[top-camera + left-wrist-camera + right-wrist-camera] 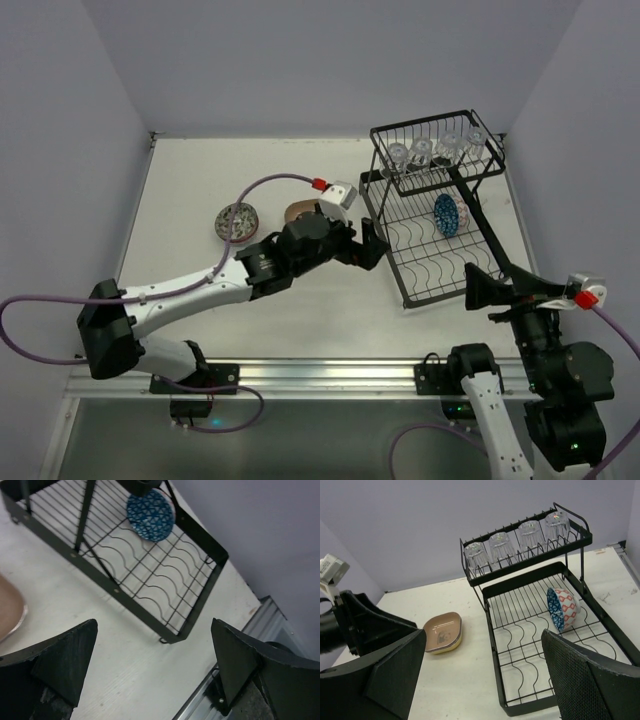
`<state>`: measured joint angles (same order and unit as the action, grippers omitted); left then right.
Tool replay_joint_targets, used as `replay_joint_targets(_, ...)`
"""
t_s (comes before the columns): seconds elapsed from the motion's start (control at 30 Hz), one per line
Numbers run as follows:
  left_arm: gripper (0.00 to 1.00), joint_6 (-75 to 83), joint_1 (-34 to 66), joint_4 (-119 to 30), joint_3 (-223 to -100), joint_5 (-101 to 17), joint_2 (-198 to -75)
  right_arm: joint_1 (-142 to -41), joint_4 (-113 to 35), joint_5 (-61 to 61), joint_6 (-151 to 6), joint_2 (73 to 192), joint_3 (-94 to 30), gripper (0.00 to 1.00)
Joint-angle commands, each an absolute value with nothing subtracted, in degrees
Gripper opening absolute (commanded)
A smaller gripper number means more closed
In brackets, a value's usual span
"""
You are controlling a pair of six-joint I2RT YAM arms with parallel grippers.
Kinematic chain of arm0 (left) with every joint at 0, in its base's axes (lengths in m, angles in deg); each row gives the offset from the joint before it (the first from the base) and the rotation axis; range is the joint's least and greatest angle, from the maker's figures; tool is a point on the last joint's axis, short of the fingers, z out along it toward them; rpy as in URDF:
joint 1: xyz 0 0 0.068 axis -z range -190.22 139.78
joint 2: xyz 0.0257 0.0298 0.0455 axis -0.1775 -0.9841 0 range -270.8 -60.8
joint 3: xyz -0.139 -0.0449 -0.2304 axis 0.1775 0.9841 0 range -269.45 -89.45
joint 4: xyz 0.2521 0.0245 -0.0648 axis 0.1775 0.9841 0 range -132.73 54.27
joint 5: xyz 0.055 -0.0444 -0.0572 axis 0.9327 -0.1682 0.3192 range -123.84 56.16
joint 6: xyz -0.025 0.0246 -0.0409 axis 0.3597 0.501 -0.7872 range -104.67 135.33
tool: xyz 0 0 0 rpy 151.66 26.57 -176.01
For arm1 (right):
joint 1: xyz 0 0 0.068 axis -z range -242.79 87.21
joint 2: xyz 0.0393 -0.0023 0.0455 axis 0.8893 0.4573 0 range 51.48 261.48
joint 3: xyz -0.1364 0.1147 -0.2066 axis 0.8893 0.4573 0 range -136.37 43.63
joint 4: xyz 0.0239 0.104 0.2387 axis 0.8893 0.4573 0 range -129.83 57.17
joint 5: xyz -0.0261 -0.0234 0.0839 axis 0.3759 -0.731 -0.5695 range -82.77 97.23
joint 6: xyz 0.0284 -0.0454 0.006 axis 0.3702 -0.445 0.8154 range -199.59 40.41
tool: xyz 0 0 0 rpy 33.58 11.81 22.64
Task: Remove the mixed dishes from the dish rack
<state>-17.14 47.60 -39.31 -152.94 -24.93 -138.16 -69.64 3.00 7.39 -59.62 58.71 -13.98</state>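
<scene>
The black two-tier dish rack (430,299) stands at the right. Its upper basket holds four clear glass cups (430,152) upside down. One blue-and-red patterned bowl (447,215) leans on edge in the lower tray. A speckled bowl (238,221) and a stack of rounded-square plates (297,211), tan on top and yellow below, sit on the table to the left. My left gripper (374,245) is open and empty, raised beside the rack's left rim. My right gripper (487,289) is open and empty at the rack's near right corner. The right wrist view shows the bowl (562,609), cups (520,539) and plates (442,632).
The left wrist view shows the rack's near corner (120,597), the bowl (150,509) and the metal rail (250,645) at the table's front edge. The left arm (360,625) fills the left of the right wrist view. Lavender walls close in the table.
</scene>
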Motion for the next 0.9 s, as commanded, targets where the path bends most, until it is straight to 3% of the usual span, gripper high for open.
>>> replay_joint_targets(0.0, 1.00, -21.0, 52.3, -60.8, -150.4, -24.7, -142.0, -69.8, 1.7, 10.3, -56.6, 61.0, -12.8, 0.99)
replay_joint_targets(0.2, 1.00, -20.0, 57.2, -65.2, -159.5, -19.0, -155.4, -69.8, 3.1, 14.5, -54.3, 59.9, -13.9, 0.99)
replay_joint_targets(0.47, 0.98, -15.0, 58.0, -56.1, -186.5, -18.0, -179.6, -69.8, 7.2, 16.9, -57.4, 59.4, -18.1, 0.99)
replay_joint_targets(0.67, 0.86, -8.1, 57.7, -54.2, -198.7, -16.6, -192.2, -69.8, 8.1, 15.8, -58.4, 57.3, -18.5, 0.99)
replay_joint_targets(0.87, 0.81, -2.8, 56.2, -52.1, -212.0, -15.1, -202.9, -69.8, 7.7, 12.3, -58.3, 56.9, -17.9, 0.99)
